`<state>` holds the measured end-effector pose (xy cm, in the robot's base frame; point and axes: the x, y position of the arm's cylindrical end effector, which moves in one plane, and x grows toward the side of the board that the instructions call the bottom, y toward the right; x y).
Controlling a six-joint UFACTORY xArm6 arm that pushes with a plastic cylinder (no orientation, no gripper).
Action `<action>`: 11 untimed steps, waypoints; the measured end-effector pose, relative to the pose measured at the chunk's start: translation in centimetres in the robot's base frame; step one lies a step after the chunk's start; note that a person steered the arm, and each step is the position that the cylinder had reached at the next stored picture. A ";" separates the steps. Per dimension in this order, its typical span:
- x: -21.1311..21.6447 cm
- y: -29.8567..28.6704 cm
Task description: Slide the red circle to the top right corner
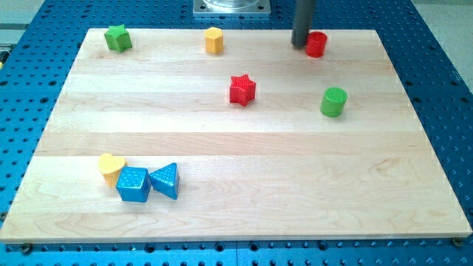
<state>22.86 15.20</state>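
Note:
The red circle sits near the view's top edge of the wooden board, right of centre and short of the top right corner. My tip stands right against the red circle's left side, touching or nearly touching it. The rod rises straight up out of the view's top.
A red star lies near the middle. A green circle is at the right. A yellow hexagon and a green star sit along the top. A yellow heart, blue cube and blue triangle cluster at bottom left.

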 end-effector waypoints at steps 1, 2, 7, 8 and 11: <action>0.7 -1.3; 4.8 -4.4; 3.5 2.4; 1.5 3.6; 10.5 -10.1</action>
